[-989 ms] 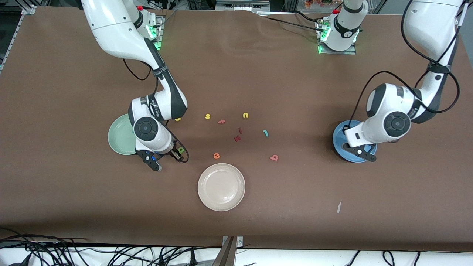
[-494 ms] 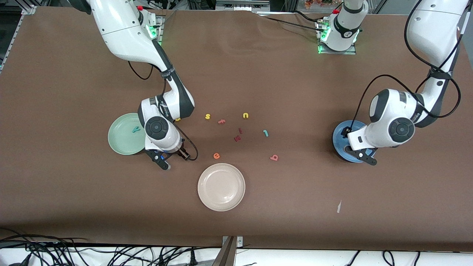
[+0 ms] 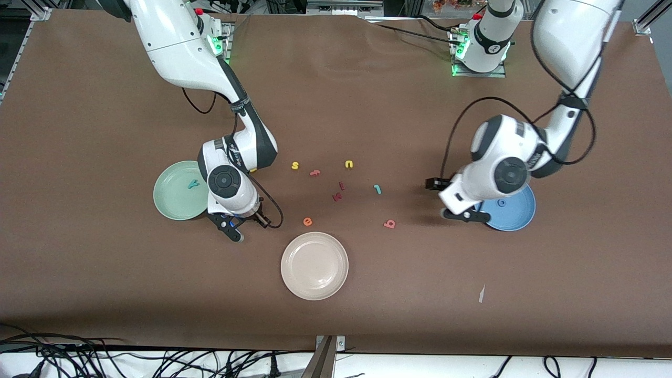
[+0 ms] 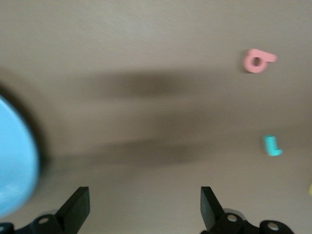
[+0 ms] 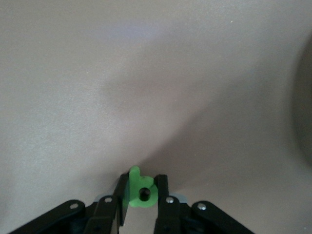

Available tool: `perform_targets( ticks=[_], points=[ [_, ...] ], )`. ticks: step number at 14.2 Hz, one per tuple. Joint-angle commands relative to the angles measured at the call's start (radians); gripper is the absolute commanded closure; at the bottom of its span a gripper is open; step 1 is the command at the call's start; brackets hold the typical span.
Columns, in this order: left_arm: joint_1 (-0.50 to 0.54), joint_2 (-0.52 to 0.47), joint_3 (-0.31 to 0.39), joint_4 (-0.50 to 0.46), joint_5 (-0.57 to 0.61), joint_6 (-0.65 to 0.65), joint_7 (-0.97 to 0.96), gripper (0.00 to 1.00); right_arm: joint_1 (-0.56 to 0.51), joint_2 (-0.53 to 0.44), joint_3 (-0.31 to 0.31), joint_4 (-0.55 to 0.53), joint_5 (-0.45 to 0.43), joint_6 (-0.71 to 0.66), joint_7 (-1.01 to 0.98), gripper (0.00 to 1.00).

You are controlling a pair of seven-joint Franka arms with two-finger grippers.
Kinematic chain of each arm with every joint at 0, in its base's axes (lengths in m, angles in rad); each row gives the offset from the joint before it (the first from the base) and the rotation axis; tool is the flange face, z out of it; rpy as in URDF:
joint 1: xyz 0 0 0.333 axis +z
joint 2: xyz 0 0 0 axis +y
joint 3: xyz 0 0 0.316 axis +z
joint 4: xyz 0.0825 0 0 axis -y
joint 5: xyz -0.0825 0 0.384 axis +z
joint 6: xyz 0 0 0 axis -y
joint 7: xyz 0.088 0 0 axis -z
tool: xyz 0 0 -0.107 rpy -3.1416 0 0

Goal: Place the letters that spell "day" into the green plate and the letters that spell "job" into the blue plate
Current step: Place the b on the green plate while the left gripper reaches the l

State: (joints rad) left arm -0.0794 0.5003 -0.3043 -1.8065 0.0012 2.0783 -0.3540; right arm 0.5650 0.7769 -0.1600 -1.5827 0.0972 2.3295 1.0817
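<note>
**Right claw pinches the "d" beside the green plate; left claw, spread, heads for "j" and "b".**

Across the front view: the green plate (image 3: 176,197) carries the "y" (image 3: 193,184). Just beside its rim, toward the table's middle, the right claw (image 3: 242,226) sits low, fingers pressed on the green "d" (image 5: 140,189), so the plate lies close, toward the right arm's end. The "a" (image 3: 253,169) probably peeks out by that arm's wrist, mostly hidden. Mid-table lie the "j" (image 3: 377,188) and, nearer the camera, the "b" (image 3: 389,224). The left claw (image 3: 440,198) hangs spread and empty between them and the blue plate (image 3: 517,218), which holds the "o" (image 3: 502,202); the left arm is nearer both.
</note>
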Motion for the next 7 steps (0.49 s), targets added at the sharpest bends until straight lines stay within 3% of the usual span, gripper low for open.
perform_targets(
  ticks=[1,4,7],
  points=[
    [-0.075,0.0,0.008,-0.017,-0.023,0.069,-0.202,0.0,0.004,-0.053,-0.016,0.001,0.007,-0.092,-0.045,1.0],
    [-0.149,0.0,0.011,-0.077,-0.021,0.205,-0.368,0.0,-0.001,-0.148,-0.075,-0.005,0.015,-0.293,-0.204,1.0],
    [-0.198,0.001,0.011,-0.129,-0.02,0.308,-0.476,0.02,-0.022,-0.249,-0.125,-0.118,0.028,-0.311,-0.334,0.99]
  ],
)
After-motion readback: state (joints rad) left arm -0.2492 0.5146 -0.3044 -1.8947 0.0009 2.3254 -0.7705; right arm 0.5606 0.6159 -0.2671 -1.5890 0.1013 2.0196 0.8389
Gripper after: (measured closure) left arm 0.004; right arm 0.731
